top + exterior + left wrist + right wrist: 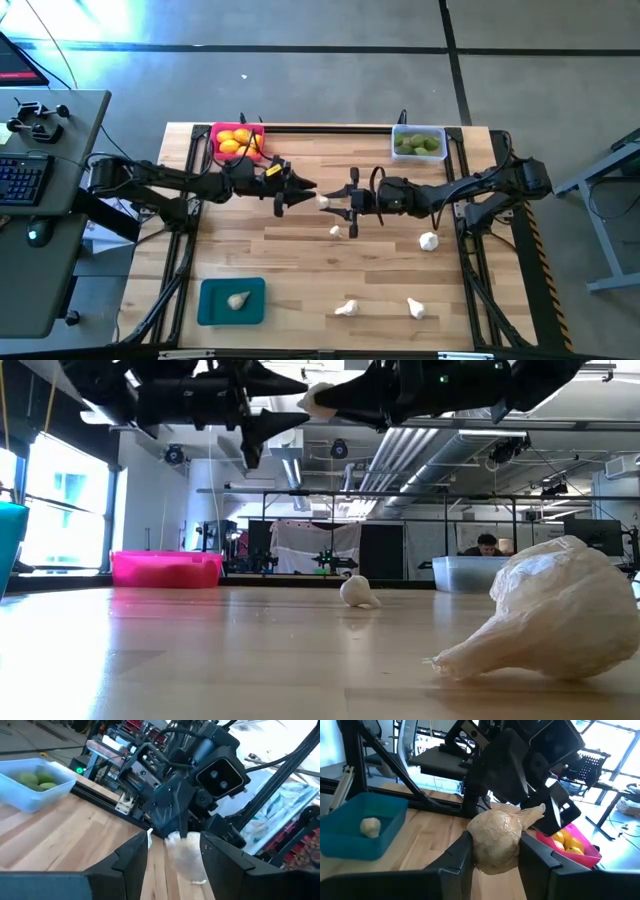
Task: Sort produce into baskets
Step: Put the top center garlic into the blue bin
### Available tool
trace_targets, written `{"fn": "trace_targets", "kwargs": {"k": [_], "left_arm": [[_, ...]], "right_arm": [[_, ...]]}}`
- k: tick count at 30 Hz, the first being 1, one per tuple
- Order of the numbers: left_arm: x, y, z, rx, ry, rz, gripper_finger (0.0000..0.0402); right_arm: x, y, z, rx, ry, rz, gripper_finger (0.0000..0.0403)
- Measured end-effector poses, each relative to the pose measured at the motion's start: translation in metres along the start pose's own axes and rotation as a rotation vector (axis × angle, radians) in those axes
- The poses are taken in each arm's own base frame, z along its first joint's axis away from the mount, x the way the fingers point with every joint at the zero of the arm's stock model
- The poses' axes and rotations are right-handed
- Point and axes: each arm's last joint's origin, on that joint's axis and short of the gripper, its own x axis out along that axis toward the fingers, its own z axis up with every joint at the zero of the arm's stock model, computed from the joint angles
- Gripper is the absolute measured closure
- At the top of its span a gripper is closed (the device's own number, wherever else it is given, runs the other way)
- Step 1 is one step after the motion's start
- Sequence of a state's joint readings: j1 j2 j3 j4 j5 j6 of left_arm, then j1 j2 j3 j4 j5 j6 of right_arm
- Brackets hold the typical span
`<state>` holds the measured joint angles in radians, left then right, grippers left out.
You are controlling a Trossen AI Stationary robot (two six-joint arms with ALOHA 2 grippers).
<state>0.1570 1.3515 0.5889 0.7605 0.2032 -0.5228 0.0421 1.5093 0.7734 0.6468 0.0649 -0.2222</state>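
Observation:
A white garlic bulb (325,201) hangs above the table's middle, and my right gripper (338,203) is shut on it. My left gripper (175,839) comes level from the left. It is open, with a finger on either side of the bulb's pointed end (186,854); I cannot tell whether they touch it. The pink basket (237,140) at the far left holds yellow-orange fruits. The clear basket (418,142) at the far right holds green fruits. The teal basket (232,300) at the near left holds one garlic bulb. My right gripper pinches the bulb's round body (476,845) between its two fingers. The fingers lie level and come from the table's right. The bulb is lifted clear of the table, and its pointed stem (535,812) points away toward my left gripper.
Loose garlic bulbs lie on the wood: one (428,240) under my right arm, two (346,308) (415,307) near the front edge, and a small one (335,231) below the grippers. Bare wood lies between the teal basket and these bulbs.

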Motion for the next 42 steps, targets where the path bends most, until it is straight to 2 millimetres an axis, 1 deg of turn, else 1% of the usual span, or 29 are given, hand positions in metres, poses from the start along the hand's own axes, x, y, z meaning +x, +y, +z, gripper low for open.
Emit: {"fn": "trace_targets", "kwargs": {"k": [5,8,12,18,20,23,25,27,33,36,39,42], "left_arm": [[0.011,0.000,0.002,0.019,0.030,-0.052,0.0235],[0.014,0.000,0.002,0.021,0.031,-0.054,0.0246],[0.014,0.000,0.002,0.027,0.036,-0.060,0.0285],[0.014,0.000,0.002,0.052,0.051,-0.083,0.0382],[0.014,0.001,0.003,0.059,0.048,-0.080,0.0393],[0.013,0.004,0.005,0.063,0.046,-0.077,0.0393],[0.012,0.007,0.006,0.062,0.044,-0.068,0.0397],[0.012,0.010,0.007,0.072,0.042,-0.061,0.0398],[0.010,0.012,0.011,0.102,0.029,-0.063,0.0400],[0.010,0.012,0.011,0.132,0.033,-0.084,0.0401],[0.008,0.010,0.013,0.147,0.043,-0.131,0.0401],[0.003,0.003,0.019,0.177,0.050,-0.185,0.0401]], "right_arm": [[0.000,0.000,0.000,-0.007,0.000,0.006,0.0295],[0.000,0.000,-0.001,-0.008,0.008,0.009,0.0295],[0.000,0.001,-0.001,-0.008,0.015,0.012,0.0295],[0.000,0.001,-0.002,-0.008,0.017,0.019,0.0295],[0.000,0.001,-0.002,-0.008,0.018,0.016,0.0295],[0.000,0.000,-0.002,-0.008,0.028,0.004,0.0291],[0.000,0.001,-0.003,-0.009,0.039,0.002,0.0279],[0.000,0.000,-0.004,-0.001,0.055,-0.018,0.0258],[0.000,-0.001,-0.008,0.056,0.093,-0.084,0.0171],[0.000,-0.001,-0.008,0.055,0.102,-0.091,0.0137],[0.000,-0.001,-0.010,0.048,0.116,-0.089,0.0118],[-0.001,-0.001,-0.013,0.047,0.149,-0.103,0.0113]]}}
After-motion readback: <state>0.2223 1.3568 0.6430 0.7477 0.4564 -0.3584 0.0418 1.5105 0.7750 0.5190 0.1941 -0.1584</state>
